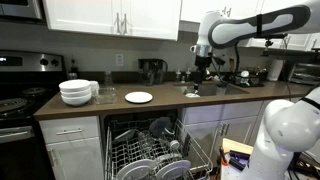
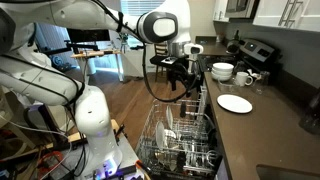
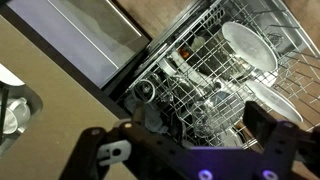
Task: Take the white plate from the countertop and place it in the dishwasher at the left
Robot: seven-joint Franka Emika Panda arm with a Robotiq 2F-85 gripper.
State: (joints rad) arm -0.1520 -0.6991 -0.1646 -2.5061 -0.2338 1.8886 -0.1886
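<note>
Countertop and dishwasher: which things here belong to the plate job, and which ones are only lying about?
For the job: white plate; pulled-out dishwasher rack; tool, open and empty.
Lying about: stacked white bowls; coffee maker; stove.

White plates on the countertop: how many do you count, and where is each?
1. The white plate lies flat on the countertop, near the stacked bowls. Other dishes stand in the open dishwasher below; some may be hidden.
</note>
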